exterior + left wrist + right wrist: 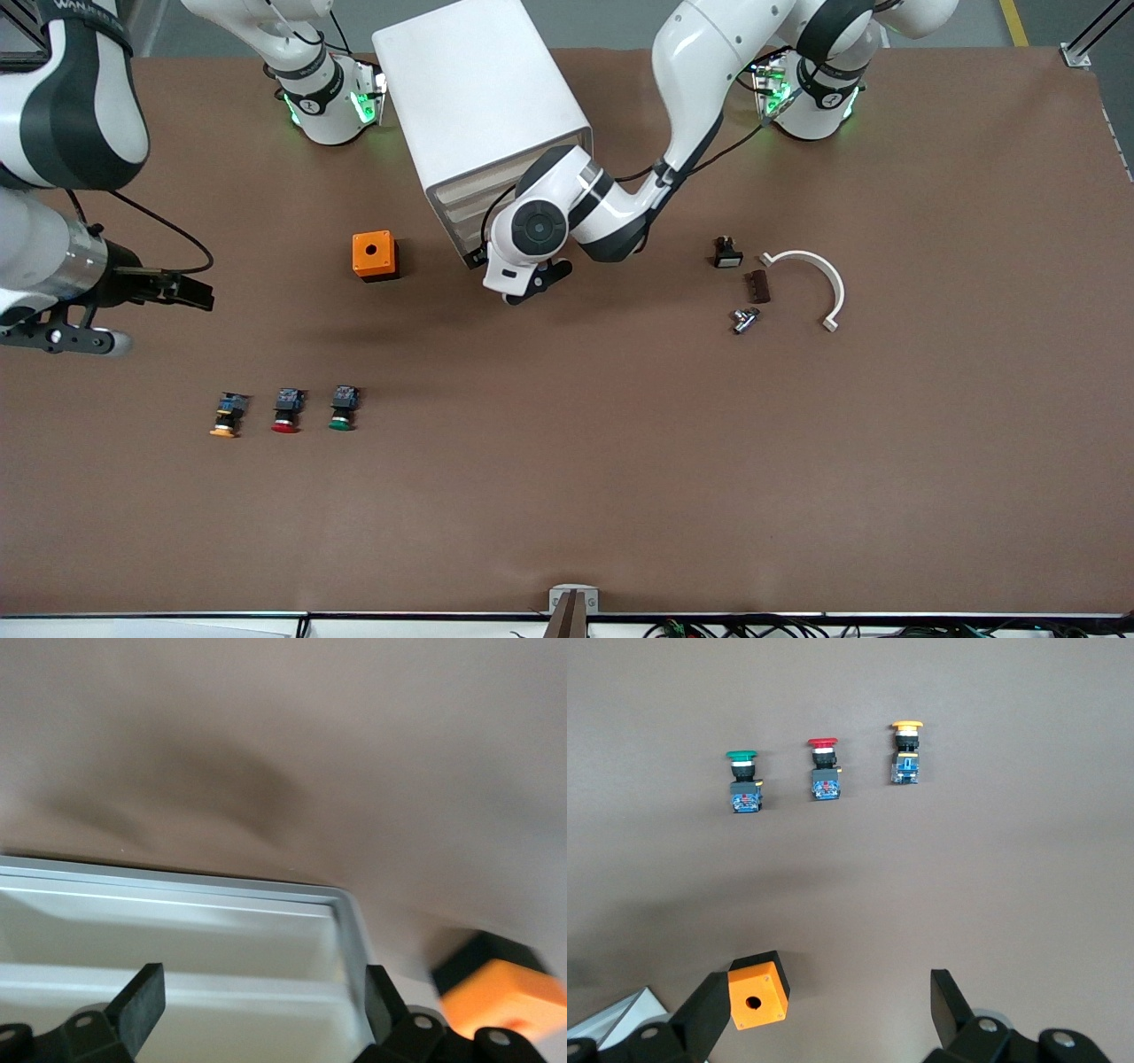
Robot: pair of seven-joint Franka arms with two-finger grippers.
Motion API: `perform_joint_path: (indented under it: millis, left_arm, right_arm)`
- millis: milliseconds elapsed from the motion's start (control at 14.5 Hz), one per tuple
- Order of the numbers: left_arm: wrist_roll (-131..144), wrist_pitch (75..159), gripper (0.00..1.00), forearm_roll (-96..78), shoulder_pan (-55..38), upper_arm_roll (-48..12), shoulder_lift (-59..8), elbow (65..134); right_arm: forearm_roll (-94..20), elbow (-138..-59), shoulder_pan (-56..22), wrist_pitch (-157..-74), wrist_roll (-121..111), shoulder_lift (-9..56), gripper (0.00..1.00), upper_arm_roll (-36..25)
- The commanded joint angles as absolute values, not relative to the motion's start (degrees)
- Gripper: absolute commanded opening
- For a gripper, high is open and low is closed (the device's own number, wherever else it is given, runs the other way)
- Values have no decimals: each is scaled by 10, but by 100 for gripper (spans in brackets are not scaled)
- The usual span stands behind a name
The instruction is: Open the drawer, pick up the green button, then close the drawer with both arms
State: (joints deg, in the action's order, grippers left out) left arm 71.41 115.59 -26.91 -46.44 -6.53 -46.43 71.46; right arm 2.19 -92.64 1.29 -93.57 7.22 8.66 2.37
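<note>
Three push buttons lie in a row on the brown table (pixel 620 496), nearest the front camera, toward the right arm's end. Among them the button (pixel 342 408) with the green cap sits closest to the table's middle, the red-capped button (pixel 287 410) just beside it and the yellow-capped button (pixel 228 415) at the outer end; all three lie on their sides, apart from each other. An orange box (pixel 375 255) with a hole in its top stands farther from the camera than the row. Beside it stands the white cabinet (pixel 483 97), its stacked cream fronts closed, the drawer (pixel 469 206) among them.

At those fronts is the left gripper (pixel 532 288), low at the cabinet's lower corner; its wrist view shows the fingers (pixel 142 1001) spread wide with nothing between them, a white rim just ahead. Over the table near its end hangs the right gripper (pixel 190 291), fingers (pixel 952 1001) spread wide and empty. Small black parts and a white curved bracket (pixel 819 283) lie toward the left arm's end.
</note>
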Motion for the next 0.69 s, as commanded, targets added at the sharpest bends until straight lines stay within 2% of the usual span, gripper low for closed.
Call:
perform_joint_path:
  millis: [0, 207, 621]
  left_arm:
    - [712, 1111, 99, -247, -414, -63, -386, 732]
    - [694, 1062, 99, -243, -352, -63, -308, 732]
    - [487, 838, 99, -242, -190, -63, -179, 732]
  right_arm:
    - [18, -897, 21, -899, 76, 92, 100, 33]
    - [18, -889, 22, -900, 69, 93, 100, 32]
    - [25, -838, 24, -888, 69, 98, 100, 31]
